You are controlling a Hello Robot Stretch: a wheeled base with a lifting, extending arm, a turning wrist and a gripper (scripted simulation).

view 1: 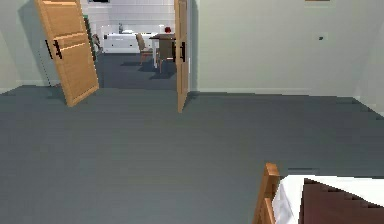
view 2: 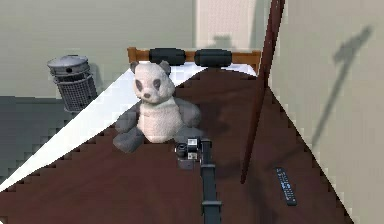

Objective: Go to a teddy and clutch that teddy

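I'm at the grasping step: the teddy (view 2: 150,100) sits upright on the bed (view 2: 120,190), with my gripper (view 2: 188,152) close by its leg. I can't tell whether the gripper holds anything. Next I judge it needs a sure grip on the teddy, then a lift.

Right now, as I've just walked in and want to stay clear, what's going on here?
The robot's arm reaches over a bed, its gripper close in front of a panda teddy sitting upright on the brown cover. Whether it holds anything cannot be told. A remote lies on the cover nearby.
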